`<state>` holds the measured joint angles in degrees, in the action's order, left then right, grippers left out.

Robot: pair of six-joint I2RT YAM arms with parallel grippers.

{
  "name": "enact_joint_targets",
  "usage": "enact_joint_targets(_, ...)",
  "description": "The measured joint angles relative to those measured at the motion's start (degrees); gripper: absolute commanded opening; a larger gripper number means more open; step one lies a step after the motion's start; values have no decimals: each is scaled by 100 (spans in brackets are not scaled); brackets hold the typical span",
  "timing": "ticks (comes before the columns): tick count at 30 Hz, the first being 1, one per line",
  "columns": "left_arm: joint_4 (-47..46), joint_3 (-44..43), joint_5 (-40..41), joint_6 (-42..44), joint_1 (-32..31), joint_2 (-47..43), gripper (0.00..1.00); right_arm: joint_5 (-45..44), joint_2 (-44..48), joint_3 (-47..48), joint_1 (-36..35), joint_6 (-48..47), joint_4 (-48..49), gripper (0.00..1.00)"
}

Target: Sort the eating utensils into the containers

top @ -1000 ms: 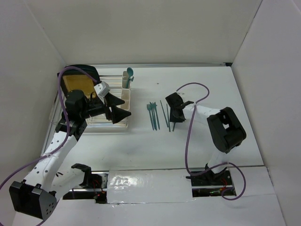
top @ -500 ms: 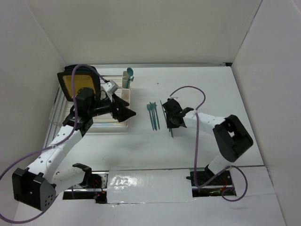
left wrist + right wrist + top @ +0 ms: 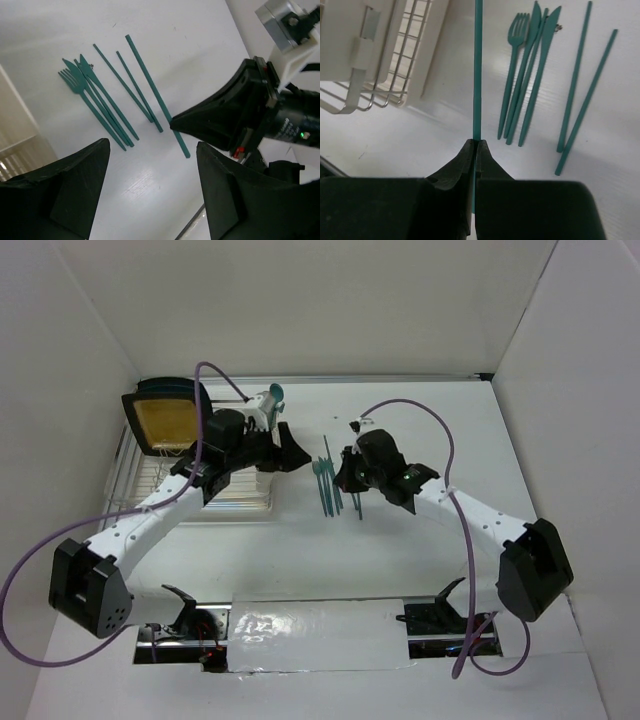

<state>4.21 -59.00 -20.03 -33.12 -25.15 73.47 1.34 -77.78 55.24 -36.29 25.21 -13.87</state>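
"What's the right arm got hold of?"

"The right fingers (image 3: 474,150) are pinched tight on one thin teal stick (image 3: 478,75). It juts straight out ahead of them, alongside the edge of the wire rack (image 3: 405,55)."

"And the other utensils?"

"They're on the tabletop (image 3: 420,130) just beside it. A fork (image 3: 512,75) and two knives (image 3: 540,75) are bunched together, with two loose sticks (image 3: 575,75) a little apart from them."

"The left arm?"

"It's stretched across the rack toward that same pile. The left fingers (image 3: 220,185) are spread wide with nothing between them, hovering near the fork."

"Anything in the rack?"

"A yellow plate (image 3: 165,418) stands at the far left end, and a teal spoon head (image 3: 277,393) pokes up at the far right corner."
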Motion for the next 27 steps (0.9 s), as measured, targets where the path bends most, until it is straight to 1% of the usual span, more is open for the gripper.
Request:
enact_joint_targets(7, 57, -922, 807, -310, -654, 988, 81, 306, 293, 2, -105, 184, 72, 0)
enact_joint_targets(13, 131, -1165, 1344, -470, -1016, 1305, 78, 487, 647, 203, -131, 267, 138, 0)
enact_joint_targets(14, 146, -1209, 1388, -485, -1047, 1349, 77, 509, 671, 229, -140, 282, 153, 0)
enact_joint_targets(15, 155, -1257, 1427, -492, -1075, 1386, 74, 529, 695, 249, -146, 289, 170, 0)
enact_joint_targets(17, 155, -1329, 1495, -511, -1147, 1460, 71, 566, 713, 254, -157, 306, 210, 0)
enact_joint_targets(18, 173, -1373, 1519, -522, -1169, 1502, 60, 581, 713, 254, -160, 321, 219, 0)
enact_joint_targets(20, 175, -1456, 1532, -608, -1211, 1580, 44, 605, 710, 254, -162, 328, 221, 0)
enact_joint_targets(21, 177, -1495, 1528, -623, -1226, 1617, 32, 614, 710, 258, -164, 328, 223, 0)
enact_joint_targets(22, 177, -1528, 1526, -643, -1233, 1644, 27, 627, 710, 264, -168, 328, 219, 1)
enact_joint_targets(23, 179, -1547, 1526, -623, -1244, 1650, 19, 632, 710, 295, -170, 326, 168, 3)
enact_joint_targets(24, 179, -1572, 1486, -664, -1248, 1650, 15, 645, 708, 332, -175, 328, 111, 15)
enact_joint_targets(25, 157, -1620, 1412, -680, -1259, 1650, 13, 632, 708, 391, -181, 337, 13, 21)
enact_joint_targets(26, 175, -1681, 1377, -614, -1292, 1650, 8, 612, 710, 481, -181, 319, -107, 37)
enact_joint_targets(27, 192, -1740, 1377, -570, -1305, 1650, 7, 599, 748, 590, -181, 339, -260, 45)
